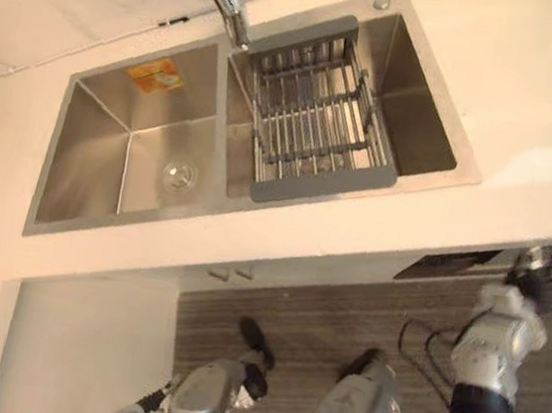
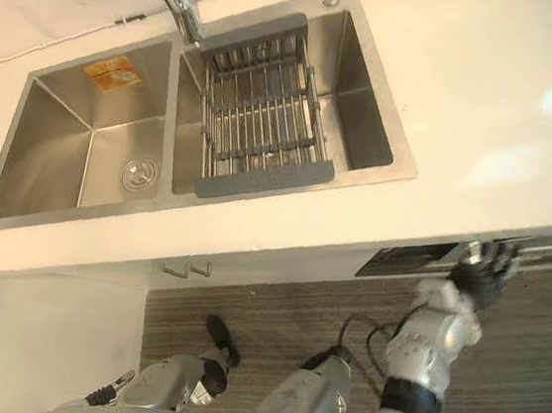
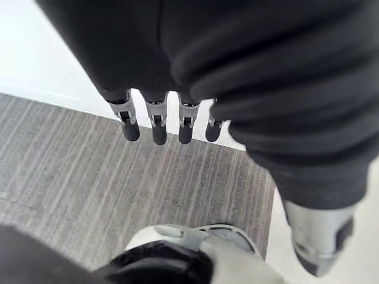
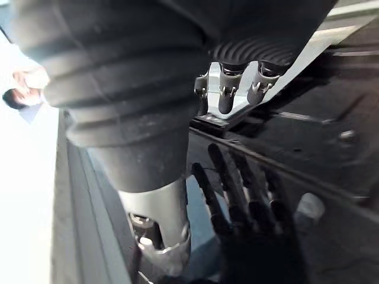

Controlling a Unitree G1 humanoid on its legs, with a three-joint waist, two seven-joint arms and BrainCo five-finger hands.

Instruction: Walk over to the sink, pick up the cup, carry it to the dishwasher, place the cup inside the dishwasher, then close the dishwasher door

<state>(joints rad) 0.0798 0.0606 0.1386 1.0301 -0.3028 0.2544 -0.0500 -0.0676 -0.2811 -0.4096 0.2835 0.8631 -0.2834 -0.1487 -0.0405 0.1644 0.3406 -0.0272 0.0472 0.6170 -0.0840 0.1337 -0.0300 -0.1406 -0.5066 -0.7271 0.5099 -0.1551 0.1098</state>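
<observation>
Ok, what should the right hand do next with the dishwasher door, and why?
Probably push the dishwasher door inward with the right hand. Its straight fingers sit at the door's top edge, and that dark edge seems to stick out from under the countertop, so the door looks not quite shut.

White countertop, inset sink, rack

At 12 o'clock the faucet is cut off by the top edge. At 3 o'clock the dishwasher door runs off the right edge; ajar or shut cannot be told. Whether fingertips of the right hand touch it is unclear. The sticker bears print too small to read.
</observation>
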